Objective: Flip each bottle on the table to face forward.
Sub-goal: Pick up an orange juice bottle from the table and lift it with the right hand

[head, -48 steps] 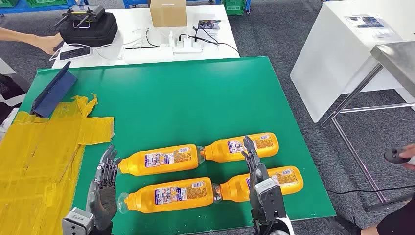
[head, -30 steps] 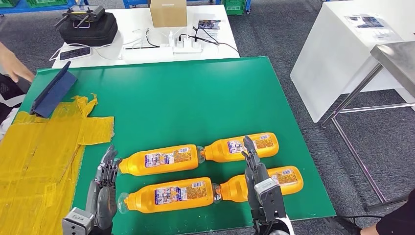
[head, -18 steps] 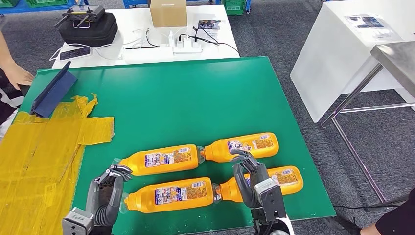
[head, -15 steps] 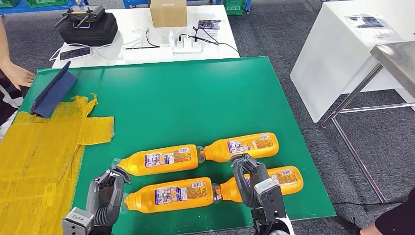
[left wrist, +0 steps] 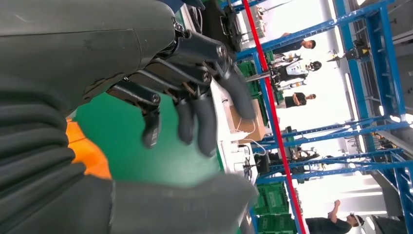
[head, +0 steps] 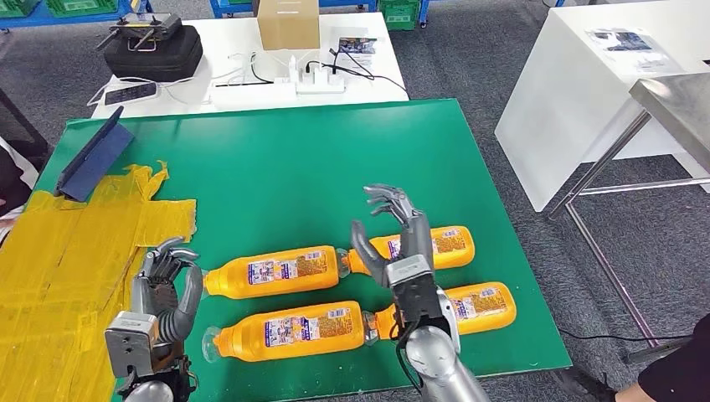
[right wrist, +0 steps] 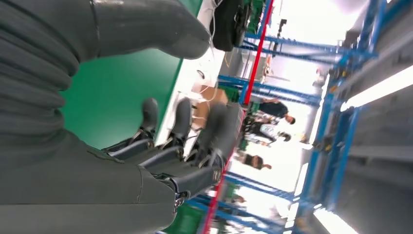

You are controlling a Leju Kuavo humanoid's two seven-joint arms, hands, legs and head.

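Bottles first: four orange ones lying flat on the green table [head: 276, 167], two rows of two, every long axis running left-right across the robot's front. Far row is the far-left bottle [head: 272, 271] and far-right bottle [head: 448, 243], both necks pointing left. Near row is the near-left bottle [head: 289, 332] and near-right bottle [head: 477, 303], necks left too.

What matters for the next move, imo: the right hand [head: 393, 239] sits raised above the table right over the gap where the far row's bottles meet, hiding part of the far-right bottle's neck end. So that bottle lies just to the hand's right and under it, with its length crossing the way the fingers point. The hand is clearly nearer to it than to anything else. Fingers spread and curled a bit, thumb out to the side, nothing in it. The right wrist view agrees, hand [right wrist: 160, 146] with fingers apart over bare green.

The left hand [head: 163, 280] is up beside the far-left bottle's capped end, just off to its left and not touching as far as I can tell. Fingers curled in loosely, thumb standing off, empty too. In the left wrist view the hand [left wrist: 160, 83] has orange showing right behind it, so a bottle's close.

My guess is each hand takes its own side, closing across the bottle's width and rolling it.
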